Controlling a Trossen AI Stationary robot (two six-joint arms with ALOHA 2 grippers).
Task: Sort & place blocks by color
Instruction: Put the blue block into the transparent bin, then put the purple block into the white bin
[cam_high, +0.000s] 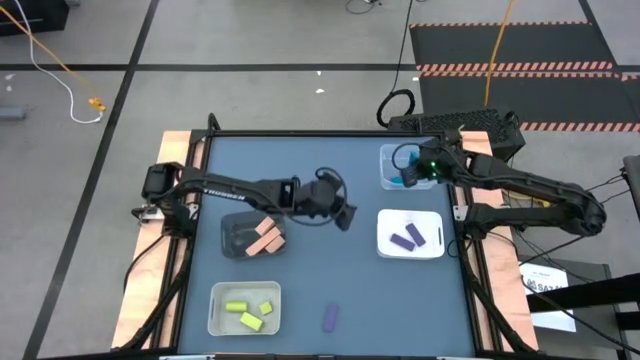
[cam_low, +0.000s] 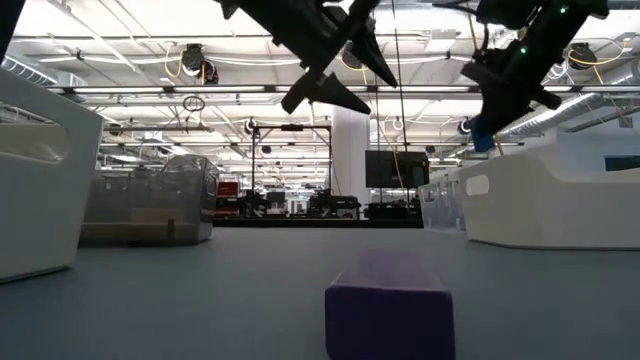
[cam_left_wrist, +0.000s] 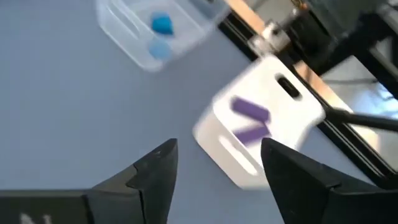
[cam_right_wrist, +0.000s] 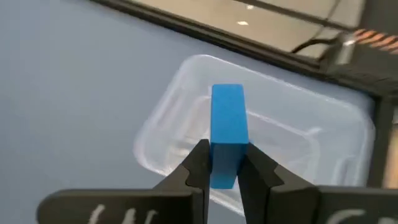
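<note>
My right gripper (cam_right_wrist: 225, 163) is shut on a blue block (cam_right_wrist: 228, 127) above the clear bin (cam_high: 398, 165) at the table's far right. It also shows in the low view (cam_low: 497, 100), with the blue block (cam_low: 483, 140) below its fingers. My left gripper (cam_high: 346, 217) is open and empty above the table's middle, and its fingers (cam_left_wrist: 155, 171) point toward the white bin. A purple block (cam_high: 330, 318) lies flat on the table near the front edge and stands close in the low view (cam_low: 390, 305). My right gripper pinches the blue block between its two fingers by two opposite sides at one end (cam_right_wrist: 225, 171). The rest of the block sticks out past the fingertips. The fingers slant down from the table's right, and the block is lifted clear above the clear bin.
A white bin (cam_high: 432, 222) with two purple blocks (cam_high: 407, 238) stands at right. A dark clear bin (cam_high: 232, 232) with salmon blocks (cam_high: 265, 240) stands left of centre. A pale bin (cam_high: 218, 312) with yellow-green blocks (cam_high: 248, 315) stands at the front left. Blue (cam_left_wrist: 161, 25) shows in the clear bin.
</note>
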